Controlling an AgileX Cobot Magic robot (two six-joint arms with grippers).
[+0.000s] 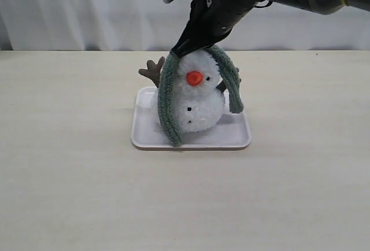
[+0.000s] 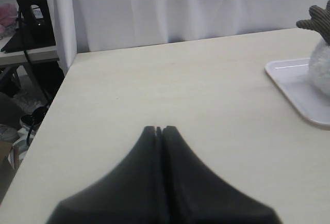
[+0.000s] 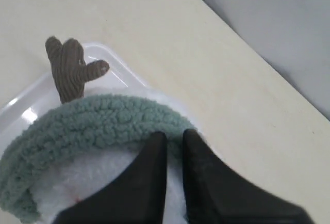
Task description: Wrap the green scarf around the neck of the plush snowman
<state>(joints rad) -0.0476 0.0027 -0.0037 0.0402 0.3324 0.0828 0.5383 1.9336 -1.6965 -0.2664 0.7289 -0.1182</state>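
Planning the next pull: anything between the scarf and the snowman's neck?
Yes: the green scarf arches over the head of the plush snowman, held by the right gripper; that head separates it from the neck.

Scarf [image 1: 167, 106]: dull sage green, plain. Snowman [image 1: 202, 109]: white; nose [image 1: 195, 78] orange; buttons [image 1: 189, 110] black dots; twig arm [image 1: 153, 70] brown, ribbed. Tray [image 1: 237, 136]: white. Table [image 1: 69, 181]: pale beige, faint grain. Curtain [image 1: 87, 8]: white. My left gripper [image 2: 159, 129] and right gripper [image 3: 174, 135]: black.

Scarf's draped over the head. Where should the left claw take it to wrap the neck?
Probably the longer tail of the green scarf, low down, where it hangs loose to the tray beside the plush snowman. Bring the left claw in from the open left side of the exterior view.
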